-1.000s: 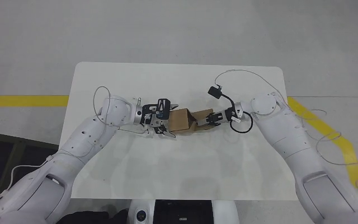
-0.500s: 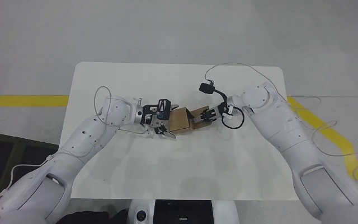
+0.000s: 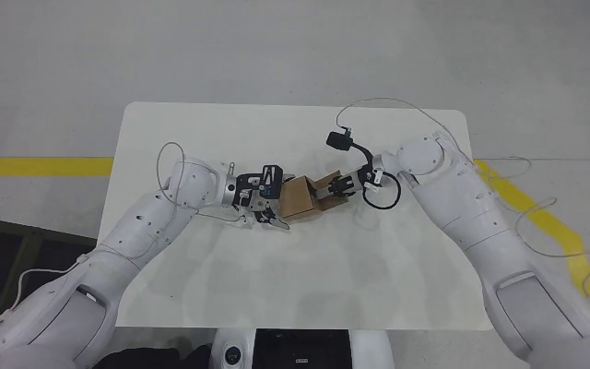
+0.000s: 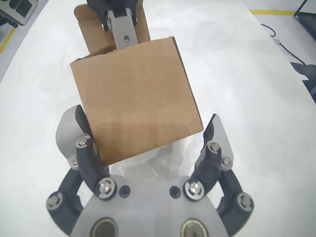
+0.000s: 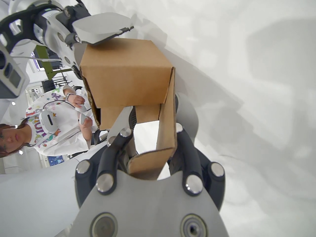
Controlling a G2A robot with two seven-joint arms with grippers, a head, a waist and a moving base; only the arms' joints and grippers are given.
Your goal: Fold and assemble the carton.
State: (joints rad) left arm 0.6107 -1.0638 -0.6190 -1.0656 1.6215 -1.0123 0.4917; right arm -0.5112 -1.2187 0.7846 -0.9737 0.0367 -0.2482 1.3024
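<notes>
On the table [image 3: 184,277], the released left end effector [image 4: 145,114] brackets the carton [image 4: 133,85]; the right end effector [image 5: 153,114], unclenched, straddles its flap [image 5: 167,119]. Press inward slowly.

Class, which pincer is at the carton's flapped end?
The right pincer, beside the open flap; the left pincer, open, straddles the other end of the carton.

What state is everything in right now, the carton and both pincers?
carton: body squared into a box, one end not yet closed.
left pincer: open, straddling the carton's other end.
right pincer: open, straddling one flap at the unclosed end.
</notes>
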